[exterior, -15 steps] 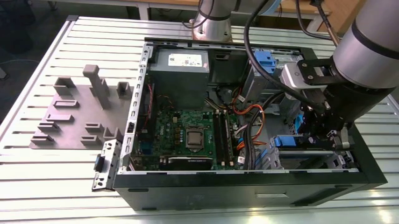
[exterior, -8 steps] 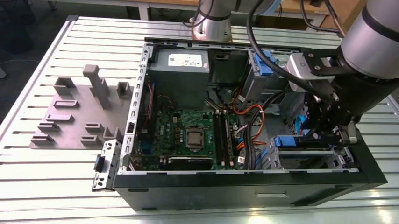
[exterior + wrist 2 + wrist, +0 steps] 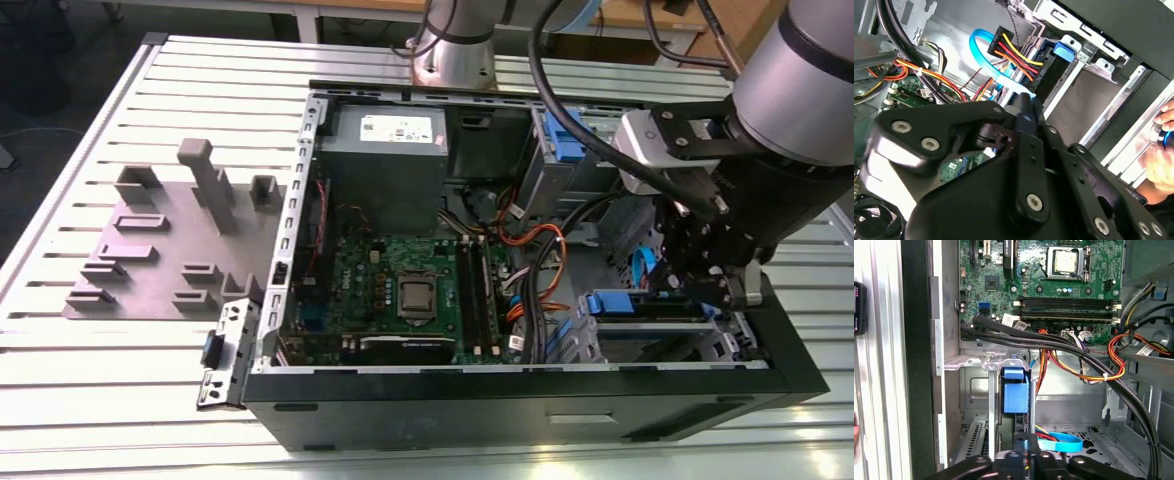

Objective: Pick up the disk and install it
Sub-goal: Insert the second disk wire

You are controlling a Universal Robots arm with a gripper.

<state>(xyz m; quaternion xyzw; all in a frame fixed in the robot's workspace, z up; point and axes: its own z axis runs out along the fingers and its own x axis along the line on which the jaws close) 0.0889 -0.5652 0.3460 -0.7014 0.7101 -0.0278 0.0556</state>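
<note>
The disk (image 3: 617,302) sits edge-on in the metal drive cage at the front corner of the open computer case, on the exterior view's right. Its blue carrier tab (image 3: 1015,390) faces into the case. In the second wrist view the blue tab (image 3: 1063,51) tops the disk's dark edge, and coloured wires and a blue flat cable (image 3: 985,55) run up beside it. My gripper (image 3: 714,285) hangs just above that cage, fingers together and holding nothing. Its tips (image 3: 1026,102) point at the cage, a short way from the disk, and its black body (image 3: 1030,460) lies above the tab.
The case holds a green motherboard (image 3: 400,290), a grey power supply (image 3: 387,150) and thick black cables (image 3: 1054,342). A grey fixture plate (image 3: 160,240) lies on the slatted table on the exterior view's left. A person's hand (image 3: 1164,150) is outside the case wall.
</note>
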